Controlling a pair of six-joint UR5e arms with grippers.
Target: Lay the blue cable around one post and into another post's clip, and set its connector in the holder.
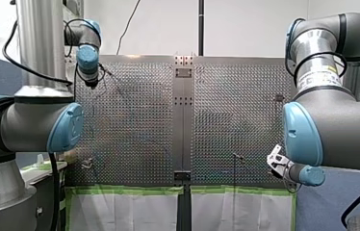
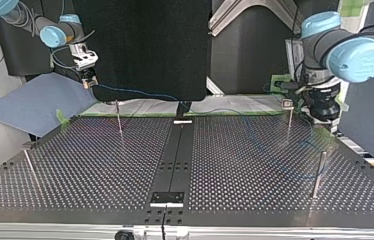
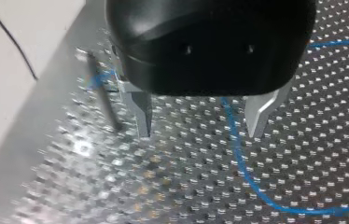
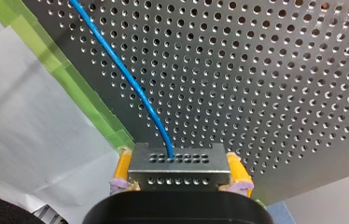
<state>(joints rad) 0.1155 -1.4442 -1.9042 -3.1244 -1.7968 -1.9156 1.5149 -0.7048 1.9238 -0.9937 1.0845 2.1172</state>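
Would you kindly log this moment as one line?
right gripper shut on connector | left gripper open above cable

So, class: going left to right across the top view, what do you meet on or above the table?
Near-left post → my right gripper → far-left post → black centre strip → clip-topped post → near-right post.

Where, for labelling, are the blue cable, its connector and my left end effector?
blue cable point(image 4: 126, 74): right wrist view, mid-length.
connector point(image 4: 178, 169): right wrist view, metal shell's middle.
left end effector point(image 3: 199, 133): left wrist view, midway between fingertips.
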